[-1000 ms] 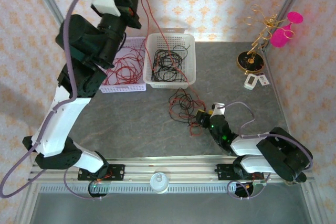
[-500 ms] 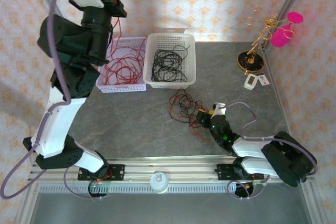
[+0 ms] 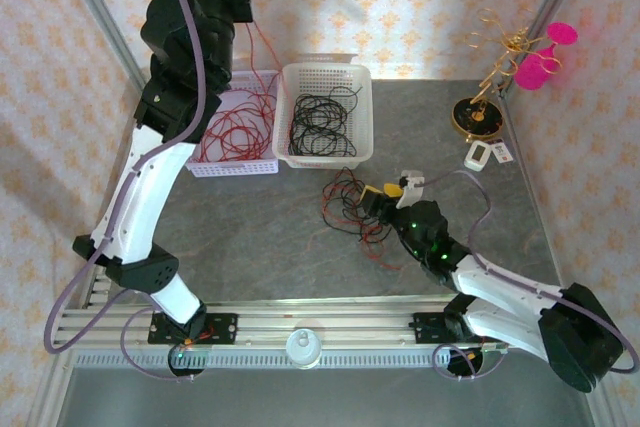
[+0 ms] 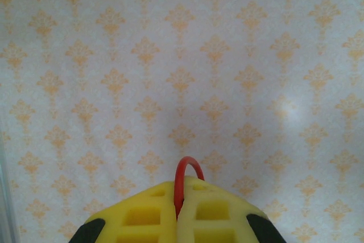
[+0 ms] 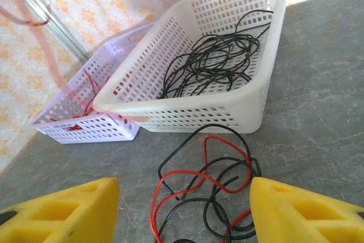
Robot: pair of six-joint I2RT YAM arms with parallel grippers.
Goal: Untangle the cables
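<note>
L end effector (image 4: 177, 211) is kept clamped on a thin red cable (image 4: 188, 166), which has been lifted over the lavender mesh basket (image 3: 232, 168); drop-off prob. next. R end effector (image 5: 183, 197), jaws apart, has been raised near the red-black cable clump (image 3: 348, 205) on the desk (image 3: 260, 237).

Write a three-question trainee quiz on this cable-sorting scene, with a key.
1. True or false: the left gripper is shut on a red cable.
2. The white basket holds: A) red cables, B) black cables, C) nothing.
3. Fill in: the right gripper stands open, raised near the red-and-black clump, which lies on the ____.
Key: 1 true; 2 B; 3 table.
</note>
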